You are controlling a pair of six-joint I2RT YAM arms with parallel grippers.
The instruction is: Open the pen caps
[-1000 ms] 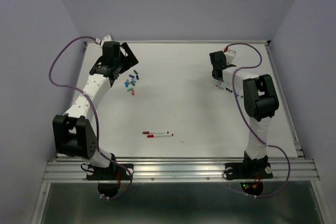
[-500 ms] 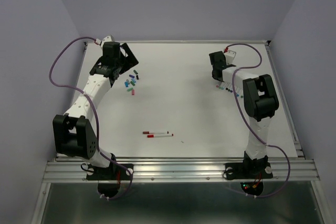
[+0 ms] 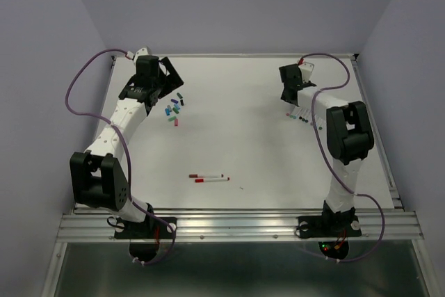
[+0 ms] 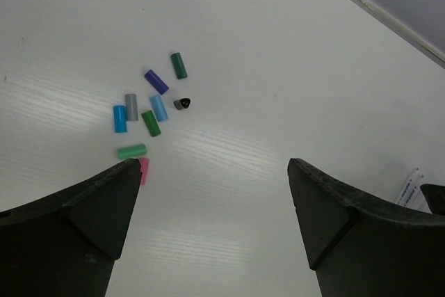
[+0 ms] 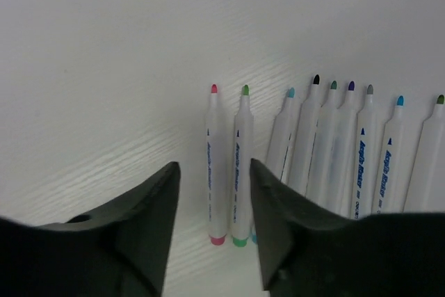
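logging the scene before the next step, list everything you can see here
pen caps: nine, loose; teal, purple, black, grey, blues, greens, pink; far left of table
uncapped pens: nine, white barrels, coloured tips; row at far right
red-ended pens: two, white; middle, near front
table: one, white
rail: one, metal; near edge
arms: two, white and black
left end effector: open, over the caps
right end effector: open, over the pen row
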